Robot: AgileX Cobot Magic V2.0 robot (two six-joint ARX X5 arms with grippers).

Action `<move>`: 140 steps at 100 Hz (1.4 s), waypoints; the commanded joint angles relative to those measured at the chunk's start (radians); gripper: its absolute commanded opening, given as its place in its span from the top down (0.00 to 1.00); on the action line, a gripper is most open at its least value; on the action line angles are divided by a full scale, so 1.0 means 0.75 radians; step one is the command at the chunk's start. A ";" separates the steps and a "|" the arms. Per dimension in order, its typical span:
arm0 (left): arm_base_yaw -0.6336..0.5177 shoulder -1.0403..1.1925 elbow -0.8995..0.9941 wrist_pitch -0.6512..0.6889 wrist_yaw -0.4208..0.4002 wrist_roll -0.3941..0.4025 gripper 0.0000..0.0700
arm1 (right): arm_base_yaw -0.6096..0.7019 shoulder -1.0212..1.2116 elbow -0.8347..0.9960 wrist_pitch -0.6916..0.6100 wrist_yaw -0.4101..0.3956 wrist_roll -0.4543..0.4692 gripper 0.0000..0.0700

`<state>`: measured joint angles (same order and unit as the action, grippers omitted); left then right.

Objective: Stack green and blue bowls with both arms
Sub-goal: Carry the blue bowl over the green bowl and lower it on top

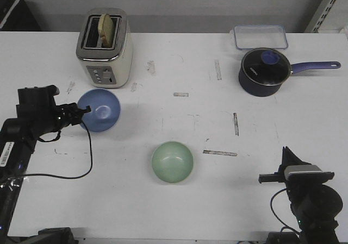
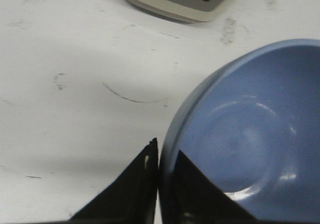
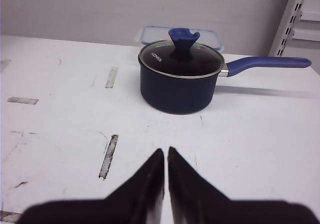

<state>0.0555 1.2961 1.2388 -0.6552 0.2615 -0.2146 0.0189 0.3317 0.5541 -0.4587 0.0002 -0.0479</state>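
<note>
The periwinkle blue bowl is at the left of the table, just in front of the toaster, and looks tilted. My left gripper is shut on its near rim; the left wrist view shows one finger outside the rim and one inside the blue bowl, with the gripper pinching the wall. The pale mint green bowl sits upright in the middle front of the table, free. My right gripper is at the front right, shut and empty; in the right wrist view its gripper hangs over bare table.
A cream toaster with bread stands behind the blue bowl. A dark navy saucepan with lid and long handle stands at the back right, also in the right wrist view. A clear lidded box lies behind it. Tape marks dot the table.
</note>
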 commanded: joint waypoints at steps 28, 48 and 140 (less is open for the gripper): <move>-0.548 -0.037 0.020 0.011 0.013 -0.048 1.00 | 0.002 0.005 0.001 0.011 0.000 0.004 1.00; -0.793 0.055 0.020 0.017 0.012 -0.048 1.00 | 0.002 0.005 0.001 0.007 0.000 0.004 1.00; -0.934 0.263 0.020 0.025 -0.006 -0.040 0.37 | 0.002 0.005 0.001 -0.019 0.000 0.004 1.00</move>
<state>-0.6338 1.4773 1.2388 -0.6415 0.2508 -0.2470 0.0189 0.3317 0.5541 -0.4816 0.0002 -0.0479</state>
